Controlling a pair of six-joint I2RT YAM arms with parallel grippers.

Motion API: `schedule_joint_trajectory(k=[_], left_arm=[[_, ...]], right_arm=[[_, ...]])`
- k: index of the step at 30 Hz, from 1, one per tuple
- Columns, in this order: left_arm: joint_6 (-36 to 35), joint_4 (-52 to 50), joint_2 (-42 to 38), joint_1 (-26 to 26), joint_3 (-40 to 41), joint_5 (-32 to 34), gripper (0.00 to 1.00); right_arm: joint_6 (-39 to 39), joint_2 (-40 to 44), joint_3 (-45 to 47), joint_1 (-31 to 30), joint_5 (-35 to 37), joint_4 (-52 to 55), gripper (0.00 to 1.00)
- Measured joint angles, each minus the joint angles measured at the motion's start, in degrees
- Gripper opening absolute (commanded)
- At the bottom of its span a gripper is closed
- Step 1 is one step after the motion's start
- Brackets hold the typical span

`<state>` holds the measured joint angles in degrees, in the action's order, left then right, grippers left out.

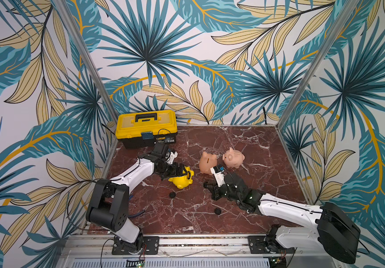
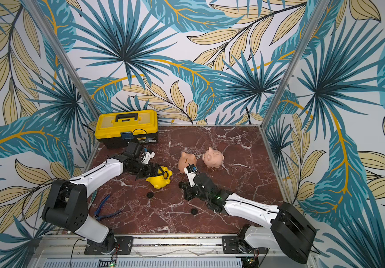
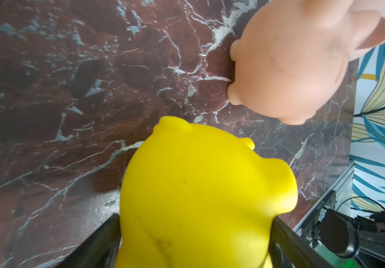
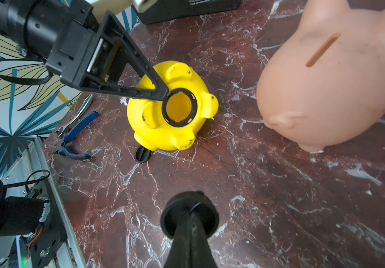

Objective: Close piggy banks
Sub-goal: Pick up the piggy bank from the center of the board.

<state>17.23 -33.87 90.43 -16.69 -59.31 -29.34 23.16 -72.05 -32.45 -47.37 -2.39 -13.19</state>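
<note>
A: Yellow piggy bank [image 1: 181, 181], position?

B: Held tilted above the table [image 1: 272, 162] in the left gripper, left of centre, in front of the yellow toolbox [image 1: 146, 128]. Belly turned toward the right arm. Round hole open, edged by a black ring [image 4: 163, 111], yellow inside showing.

A: Left fingers [image 3: 98, 243]?

B: On that pig. In the left wrist view one lies against each flank, with the body gripped between them. In the right wrist view one tip sits at the ring's edge.

A: Right fingers [image 4: 187, 243]?

B: Low over the middle of the table, apart from the yellow pig. Pinched narrow on a black plug [image 4: 170, 215], round, carried at the tips. It does not touch the marble.

A: The other two banks?

B: Peach-orange piggy bank [image 1: 207, 161] upright on its feet, slot up, just beyond the right arm's wrist. Pale pink piggy bank [image 1: 233, 158] upright just beside it, snout toward it, with a small gap between. Nothing holds either one.

A: Loose items?

B: A black disc [image 1: 172, 194] on the table just in front of the yellow pig. A second black disc [image 1: 217, 211] nearer the front edge, beside the right arm. Blue-handled pliers [image 2: 105, 208] on the table by the left arm's base.
</note>
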Motion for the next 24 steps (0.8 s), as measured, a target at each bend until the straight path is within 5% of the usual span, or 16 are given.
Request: schedule_joint_trajectory(k=[14,24], left_arm=[[-1.51,7.61,-0.72,-0.63,3.87,-4.55,0.93],[-1.75,10.64,-1.99,-1.09,6.03,-4.79,0.93]], right_arm=[[-11.45,-4.52,-0.13,1.53,-0.55,-7.54,0.0],[-11.41,-9.05,-3.17,3.41,-2.49,-9.75,0.0]])
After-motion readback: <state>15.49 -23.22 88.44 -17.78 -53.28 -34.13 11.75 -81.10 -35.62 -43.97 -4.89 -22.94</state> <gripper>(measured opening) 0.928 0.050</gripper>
